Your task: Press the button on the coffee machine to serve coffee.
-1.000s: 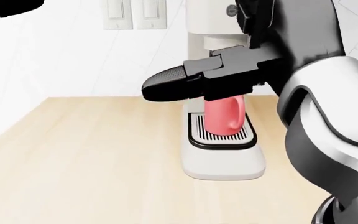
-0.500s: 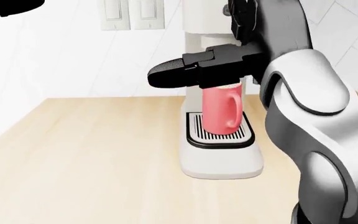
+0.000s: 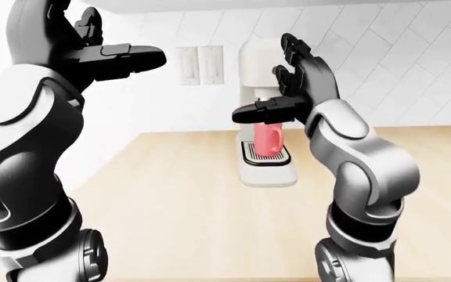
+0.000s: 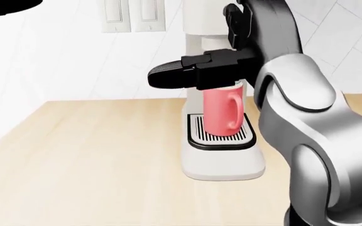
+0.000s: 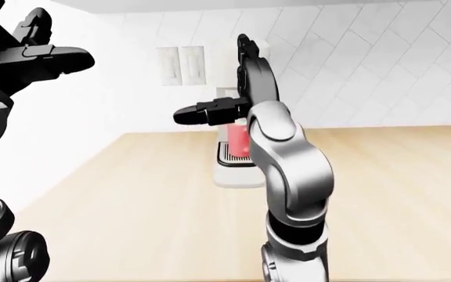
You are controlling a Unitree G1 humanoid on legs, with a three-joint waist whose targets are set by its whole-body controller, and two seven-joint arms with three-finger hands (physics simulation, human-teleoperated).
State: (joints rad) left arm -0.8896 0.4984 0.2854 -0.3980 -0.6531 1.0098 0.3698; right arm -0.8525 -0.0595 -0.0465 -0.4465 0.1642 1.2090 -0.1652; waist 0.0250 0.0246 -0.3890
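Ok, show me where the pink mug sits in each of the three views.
Left-eye view: pink mug just right of centre, under the right robot hand.
Head view: centre, large.
Right-eye view: centre-left, half hidden by the arm.
Shared landmark: the coffee machine drip tray beneath it.

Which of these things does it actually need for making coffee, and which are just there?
Needed: coffee machine, pink mug on its drip tray, right hand.
Just there: wall switches, wooden counter, raised left hand.

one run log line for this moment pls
phase: reaching for button | right hand: open, raised at coffee machine top | left hand: open, idle | pink mug: on drip tray | button: not visible
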